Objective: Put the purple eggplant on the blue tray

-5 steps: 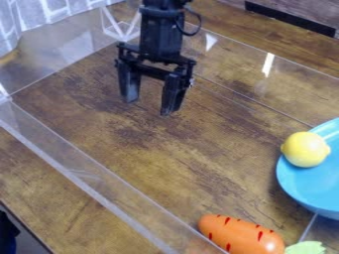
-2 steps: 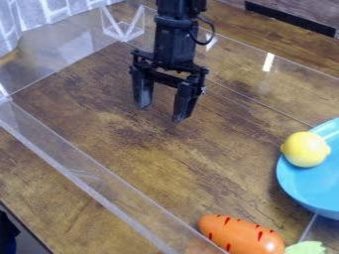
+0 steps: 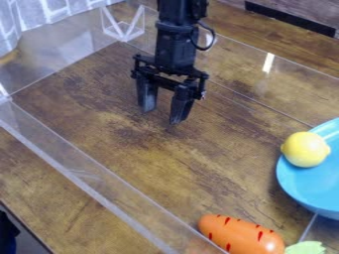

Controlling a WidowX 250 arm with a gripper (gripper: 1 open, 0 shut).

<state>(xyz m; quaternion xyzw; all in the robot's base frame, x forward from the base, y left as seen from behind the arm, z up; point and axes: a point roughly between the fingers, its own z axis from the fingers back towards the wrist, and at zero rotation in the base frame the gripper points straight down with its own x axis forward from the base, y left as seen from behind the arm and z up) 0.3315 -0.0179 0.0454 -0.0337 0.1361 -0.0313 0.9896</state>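
Note:
My gripper hangs from the black arm over the upper middle of the wooden table, pointing steeply down. Its two dark fingers stand apart, and I see only bare wood in the gap between them. The purple eggplant is not in view. The blue tray lies at the right edge, partly cut off by the frame and well to the right of and below the gripper. On its upper rim rests a yellow fruit.
An orange carrot lies at the bottom edge, with a bit of green beside it. A low clear plastic wall runs diagonally along the table's left and front side. Another clear panel edge crosses the right.
The gripper's fingers have drawn closer together than in the earlier frames. The hand itself has shifted a little right and down since the earliest frame.

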